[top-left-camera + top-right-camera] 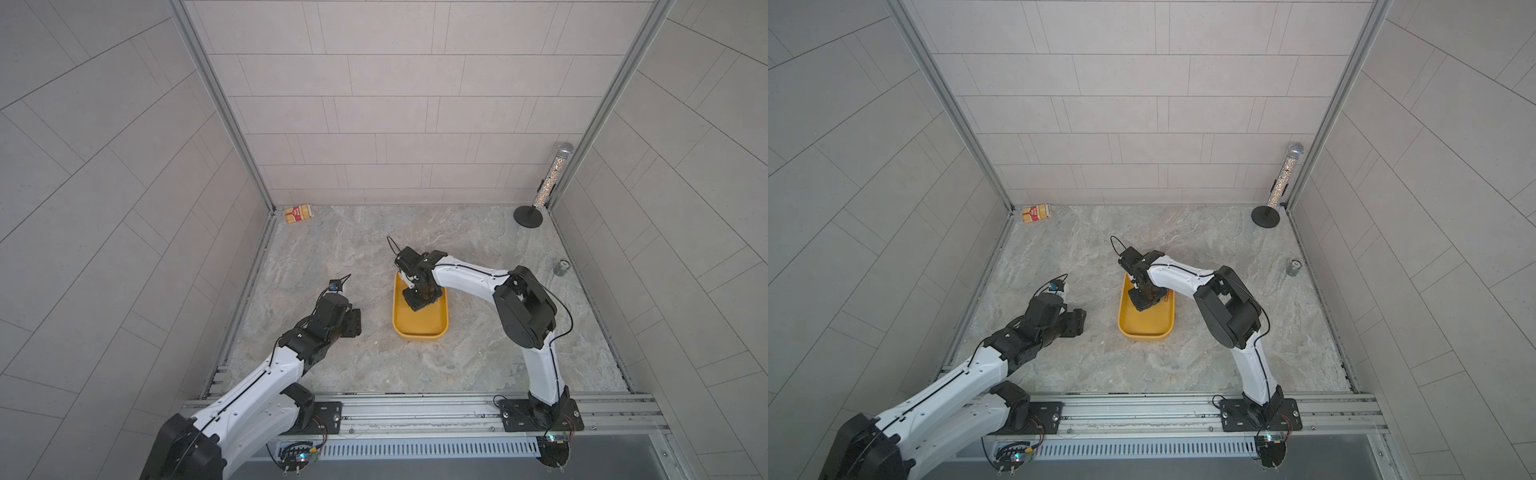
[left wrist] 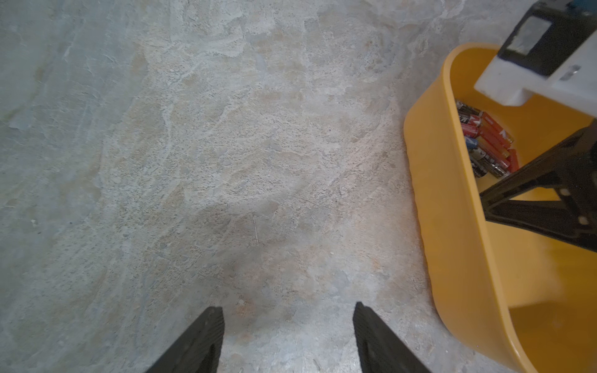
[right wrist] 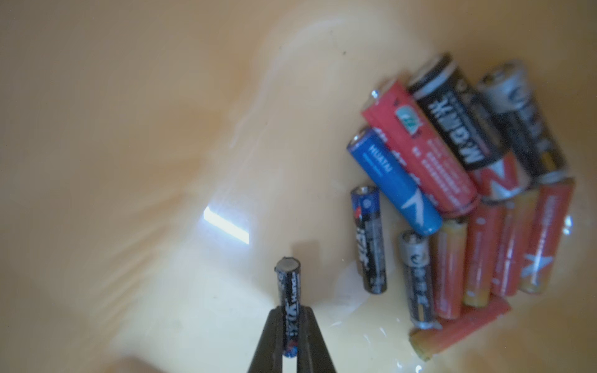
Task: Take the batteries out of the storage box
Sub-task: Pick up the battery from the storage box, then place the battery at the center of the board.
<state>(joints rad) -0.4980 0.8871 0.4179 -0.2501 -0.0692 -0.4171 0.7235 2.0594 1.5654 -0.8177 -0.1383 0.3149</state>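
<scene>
12 batteries (image 3: 420,151), 1 yellow storage box (image 1: 419,326), 1 carton (image 1: 298,213), 1 can (image 1: 562,267), 1 microphone (image 1: 552,178)

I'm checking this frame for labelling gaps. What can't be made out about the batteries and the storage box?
- Left wrist view: the right arm covers part of the batteries; the storage box runs off the frame edge.
- Both top views: the batteries are hidden under the right arm.
- Right wrist view: the orange batteries have blurred labels; whether the black battery in the right gripper touches the box floor is unclear.
</scene>
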